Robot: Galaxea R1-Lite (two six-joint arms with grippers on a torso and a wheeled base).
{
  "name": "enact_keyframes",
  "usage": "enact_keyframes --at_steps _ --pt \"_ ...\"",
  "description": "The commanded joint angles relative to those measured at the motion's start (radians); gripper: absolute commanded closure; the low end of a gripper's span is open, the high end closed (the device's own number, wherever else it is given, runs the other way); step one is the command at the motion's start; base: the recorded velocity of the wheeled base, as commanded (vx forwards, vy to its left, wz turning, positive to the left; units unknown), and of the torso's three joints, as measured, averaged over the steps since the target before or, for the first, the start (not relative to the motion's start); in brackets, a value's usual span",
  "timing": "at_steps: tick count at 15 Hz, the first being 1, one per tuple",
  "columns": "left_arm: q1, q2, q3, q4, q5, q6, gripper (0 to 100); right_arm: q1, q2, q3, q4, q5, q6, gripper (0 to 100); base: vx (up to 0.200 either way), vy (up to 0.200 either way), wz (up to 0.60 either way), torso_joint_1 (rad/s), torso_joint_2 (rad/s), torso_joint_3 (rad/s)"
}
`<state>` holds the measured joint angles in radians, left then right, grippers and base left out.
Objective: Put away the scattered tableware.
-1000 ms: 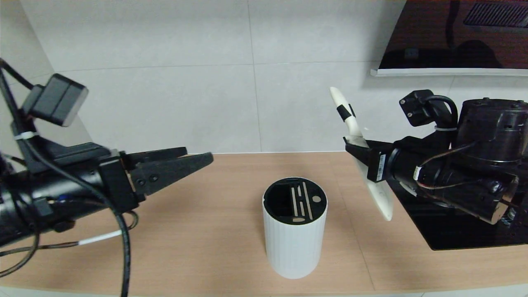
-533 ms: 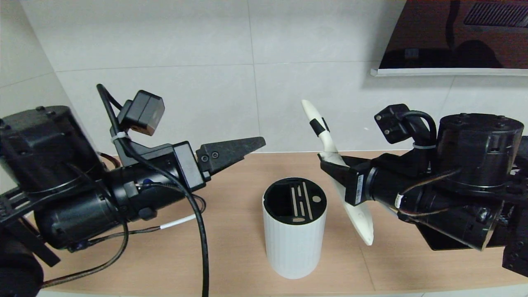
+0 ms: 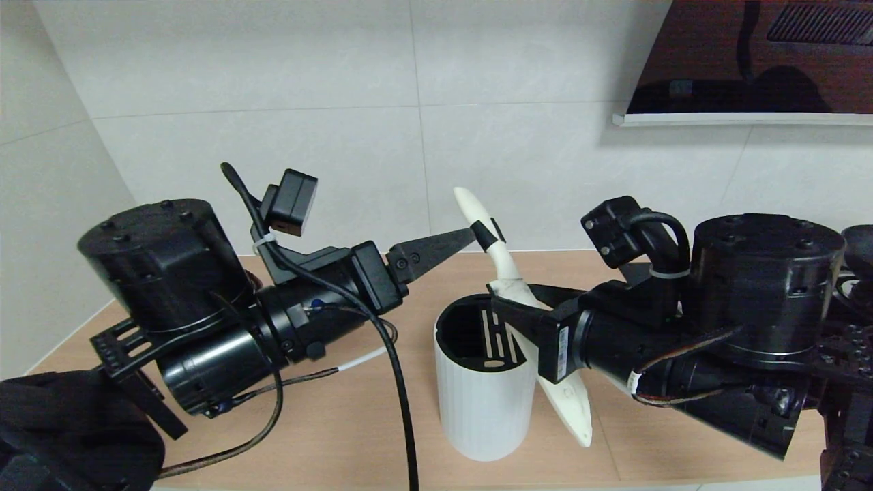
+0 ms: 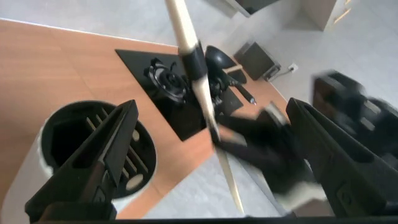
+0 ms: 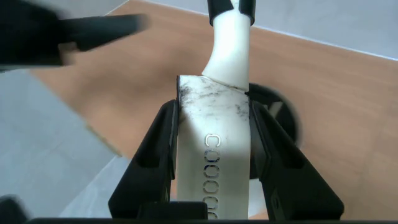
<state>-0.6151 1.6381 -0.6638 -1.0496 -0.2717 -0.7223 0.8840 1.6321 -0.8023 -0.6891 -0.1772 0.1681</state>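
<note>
My right gripper (image 3: 516, 308) is clamped on a white knife (image 3: 506, 271), fingers pinching it where the handle widens into the blade. The knife is tilted: its handle, ringed by a black band (image 3: 485, 232), points up and back toward the tiled wall (image 3: 273, 102), and its blade hangs low just beside the right side of the white ribbed utensil holder (image 3: 481, 409). I cannot tell whether the blade tip touches anything. The holder stands upright on the wooden counter (image 3: 341, 423), its black slotted top open to view. My left gripper (image 3: 467, 239) is held above and behind the holder with its fingers spread wide; in the left wrist view the handle runs between them, and in the head view one fingertip sits just beside the black band. A black cooktop (image 4: 186, 124) lies on the counter beyond the holder.
</note>
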Motion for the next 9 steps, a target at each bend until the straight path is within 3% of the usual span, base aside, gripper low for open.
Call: enact_keyframes --at_steps 1,9 --pt "-0.015 0.040 -0.002 -0.017 0.009 -0.002 0 0.027 0.015 0.002 -0.001 0.002 0.008 100 0.000 0.000 0.00 0.000 0.00 0.000" --pt "-0.023 0.106 -0.025 -0.024 0.054 -0.003 0 0.076 0.043 0.028 -0.067 0.007 0.010 100 0.000 0.000 0.00 0.000 0.00 0.000"
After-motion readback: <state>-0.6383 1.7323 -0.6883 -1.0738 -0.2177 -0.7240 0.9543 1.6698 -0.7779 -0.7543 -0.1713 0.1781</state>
